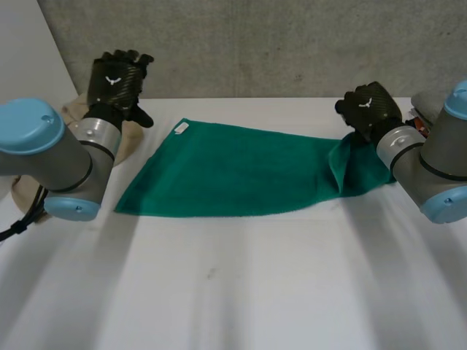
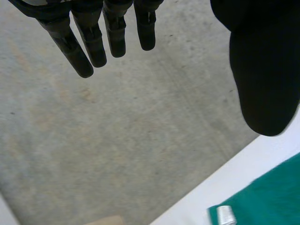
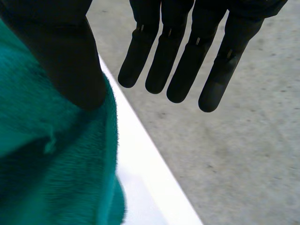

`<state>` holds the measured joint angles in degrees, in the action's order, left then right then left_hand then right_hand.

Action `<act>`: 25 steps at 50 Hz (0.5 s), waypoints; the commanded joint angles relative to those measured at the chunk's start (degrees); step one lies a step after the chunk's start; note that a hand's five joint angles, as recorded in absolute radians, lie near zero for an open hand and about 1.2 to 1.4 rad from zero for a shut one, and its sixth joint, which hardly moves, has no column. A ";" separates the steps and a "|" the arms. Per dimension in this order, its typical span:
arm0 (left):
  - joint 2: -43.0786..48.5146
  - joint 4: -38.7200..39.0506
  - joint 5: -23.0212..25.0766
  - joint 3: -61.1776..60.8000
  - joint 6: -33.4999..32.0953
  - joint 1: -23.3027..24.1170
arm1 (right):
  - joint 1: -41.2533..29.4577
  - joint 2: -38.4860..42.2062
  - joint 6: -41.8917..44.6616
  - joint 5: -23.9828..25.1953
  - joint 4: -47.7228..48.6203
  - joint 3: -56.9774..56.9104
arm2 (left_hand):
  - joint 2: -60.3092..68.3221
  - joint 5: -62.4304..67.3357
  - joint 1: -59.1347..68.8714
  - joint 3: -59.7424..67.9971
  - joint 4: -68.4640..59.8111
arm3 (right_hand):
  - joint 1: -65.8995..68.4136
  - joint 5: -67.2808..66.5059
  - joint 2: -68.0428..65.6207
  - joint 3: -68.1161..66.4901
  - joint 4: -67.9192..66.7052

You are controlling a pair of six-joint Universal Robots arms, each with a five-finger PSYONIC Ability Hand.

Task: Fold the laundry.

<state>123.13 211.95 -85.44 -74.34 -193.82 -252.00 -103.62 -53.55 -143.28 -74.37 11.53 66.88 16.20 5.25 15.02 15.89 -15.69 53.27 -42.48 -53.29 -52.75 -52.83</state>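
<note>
A white, smooth counter (image 1: 233,292) runs across the scene in front of a rough grey concrete wall (image 1: 277,44). On the counter lies a green towel (image 1: 233,171) of soft, short-napped cloth, spread nearly flat as a long four-sided sheet across the counter's far half, its near edge straight and its left end slanting back to a far corner. Its right end is drawn up off the counter into a standing fold that rises to the right hand (image 1: 372,108). The grey left arm (image 1: 51,157) with its light-blue cap comes in at the left, and the right arm (image 1: 438,164) at the right. The left hand (image 1: 117,84), black with a woven sheen, is raised above the counter's far left corner, apart from the towel; in the left wrist view its fingers (image 2: 93,42) are straight and spread and the thumb (image 2: 265,70) stands well off from them, so the hand is open and holds nothing, with the wall beyond it. In the right wrist view the right hand's fingers (image 3: 187,65) are straight, side by side and clear of the cloth, while the thumb (image 3: 70,56) lies against the fuzzy green nap at the towel's right end; the hand is open, with the cloth touching the thumb only. A beige, rumpled cloth (image 1: 130,140) sits behind the left arm at the counter's left edge, just beside the towel's left end. A small white label (image 1: 181,128) is at the towel's far left corner, near the left hand's thumb.
</note>
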 commanded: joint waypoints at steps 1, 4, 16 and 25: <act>-1.04 -5.13 2.82 -0.36 -0.95 0.63 | 0.17 -2.17 0.11 0.55 -6.68 0.71 | -0.94 0.01 0.24 -0.63 0.44 | 4.51 -5.30 -4.49 -5.02 -4.95; -2.72 -7.69 3.17 -0.89 -0.86 0.45 | 0.52 -3.23 0.37 0.63 -8.09 1.58 | -0.94 0.01 0.24 -0.63 0.44 | 4.51 -5.30 -4.49 -5.02 -4.95; -7.55 -12.27 6.42 -5.37 -0.24 -0.25 | 2.80 -4.90 6.87 5.11 -9.94 7.82 | -0.94 0.01 0.24 -0.63 0.44 | -8.72 7.93 8.74 8.21 8.28; -7.65 -12.27 6.86 -5.90 -0.42 -0.07 | 2.89 -2.88 9.95 7.05 -6.43 9.41 | -0.94 0.01 0.24 -0.63 0.44 | -13.32 12.53 13.34 12.81 12.88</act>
<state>115.27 199.53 -78.62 -80.14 -194.15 -252.22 -100.74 -58.00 -134.71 -68.09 2.64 75.90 16.20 5.25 15.02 15.89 -15.69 38.11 -25.53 -38.71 -37.23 -36.88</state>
